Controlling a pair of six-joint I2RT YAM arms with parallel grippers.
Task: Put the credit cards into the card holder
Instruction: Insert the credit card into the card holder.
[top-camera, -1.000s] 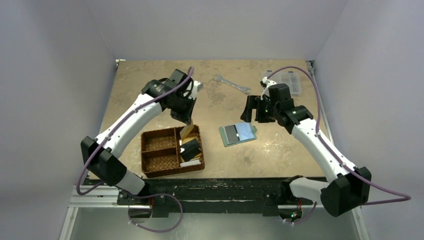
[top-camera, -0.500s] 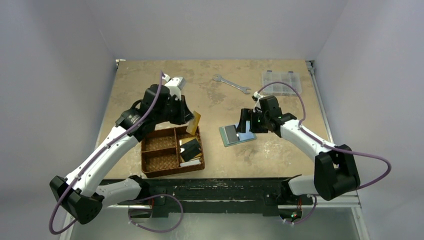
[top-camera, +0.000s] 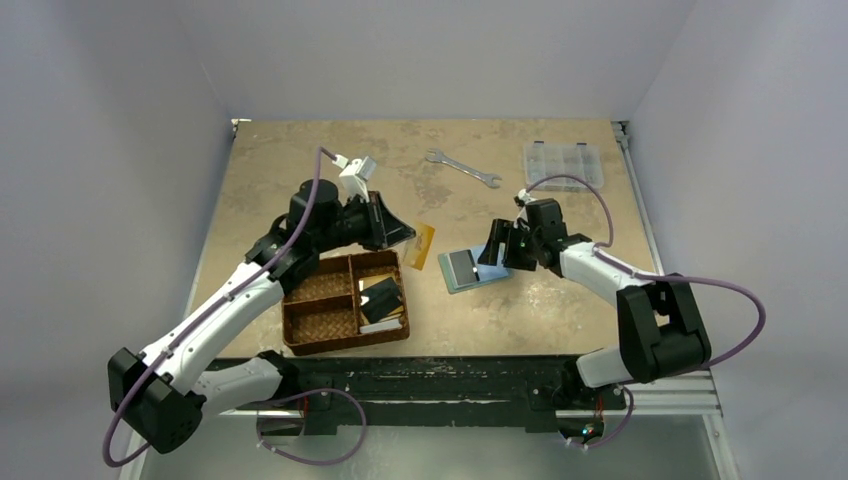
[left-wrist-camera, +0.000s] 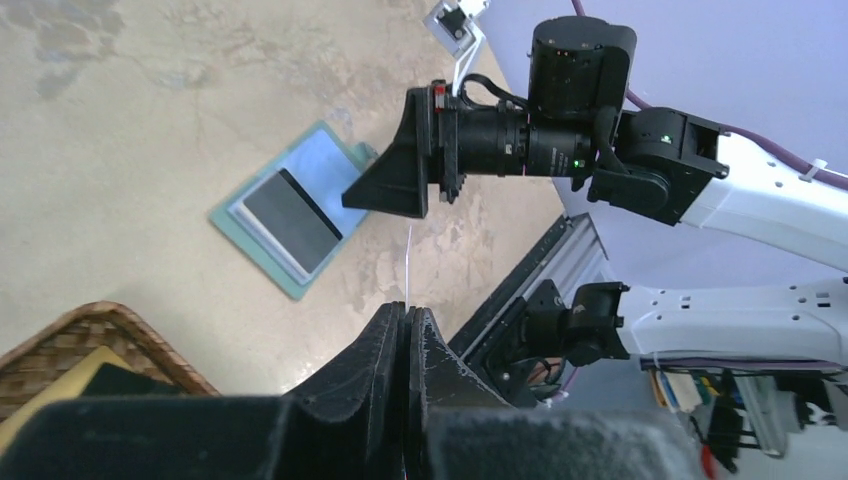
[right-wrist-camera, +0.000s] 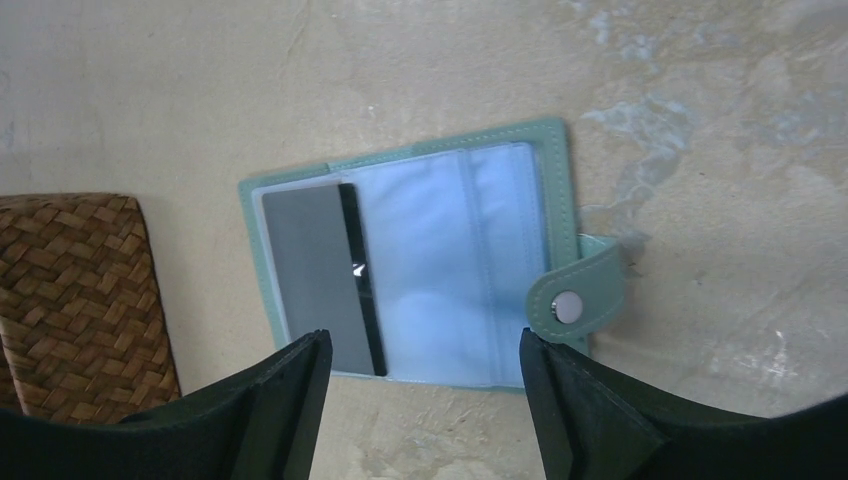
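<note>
The card holder (top-camera: 475, 267) lies open on the table, grey-green with pale blue pockets; a grey card with a black stripe (right-wrist-camera: 322, 275) sits in its left pocket and its snap tab (right-wrist-camera: 578, 295) points right. My left gripper (top-camera: 408, 238) is shut on the orange-yellow card (top-camera: 423, 246) and holds it above the table just left of the holder; in the left wrist view the card shows edge-on as a thin line (left-wrist-camera: 409, 265). My right gripper (top-camera: 497, 246) is open and empty over the holder's right half, its fingers (right-wrist-camera: 290, 390) either side of it.
A brown woven basket (top-camera: 344, 301) at front left holds black and white cards (top-camera: 381, 300). A wrench (top-camera: 462, 168) and a clear compartment box (top-camera: 563, 162) lie at the back. The table's front edge and rail run below the basket.
My left gripper has lifted the orange-yellow card out of the basket and carried it right toward the holder. My right gripper has come down to the holder's right side.
</note>
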